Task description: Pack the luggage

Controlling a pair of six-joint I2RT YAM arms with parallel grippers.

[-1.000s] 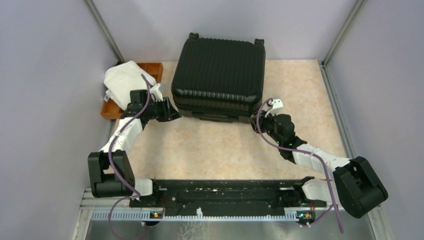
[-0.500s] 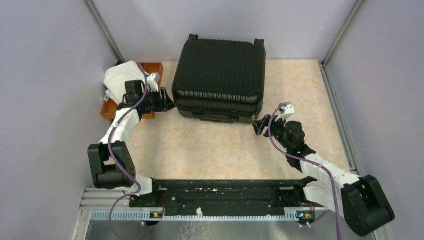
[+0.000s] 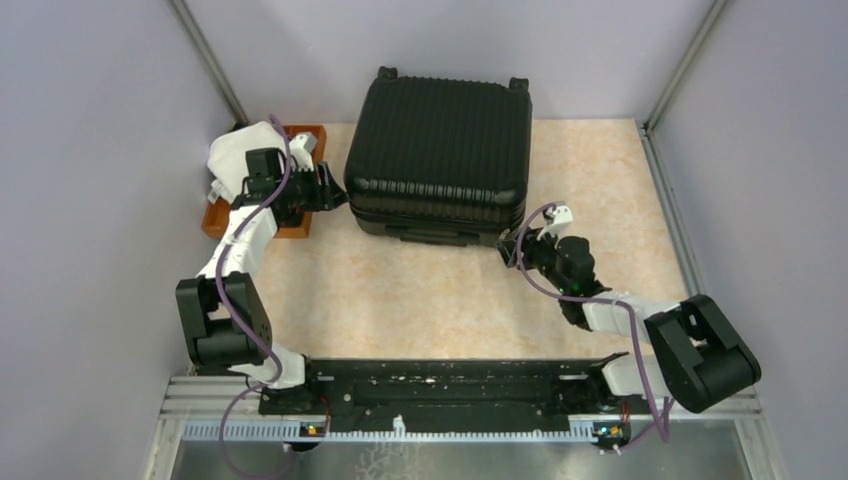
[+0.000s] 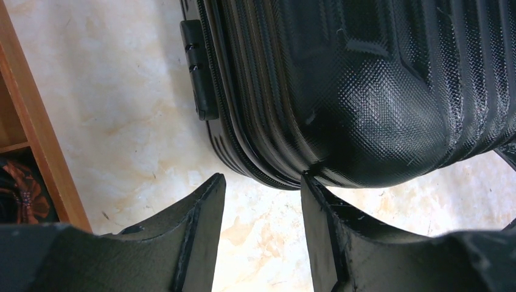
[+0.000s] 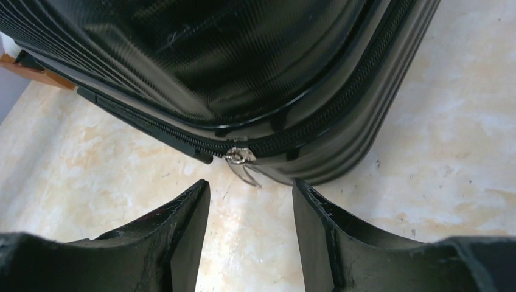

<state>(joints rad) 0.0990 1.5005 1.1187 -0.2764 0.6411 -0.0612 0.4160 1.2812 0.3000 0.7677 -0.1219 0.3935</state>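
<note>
Luggage point(image 3: 437, 150) one, tray point(image 3: 311, 132) one, cloth point(image 3: 232, 152) one

Glossy, fine-textured ribbed plastic luggage point(image 3: 437, 150); shiny metal zipper pull point(image 5: 240, 157); wooden tray point(image 4: 45, 152).

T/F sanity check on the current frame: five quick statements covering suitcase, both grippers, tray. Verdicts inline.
1. The luggage is closed. True.
2. The right gripper is shut on the zipper pull. False: its jaws stand open, and the pull hangs free just ahead of them.
3. The left gripper is open at a near corner of the luggage. True.
4. The wooden tray sits on the right arm's side of the luggage. False: it is on the left arm's side.
5. A white cloth lies over the tray. True.
</note>
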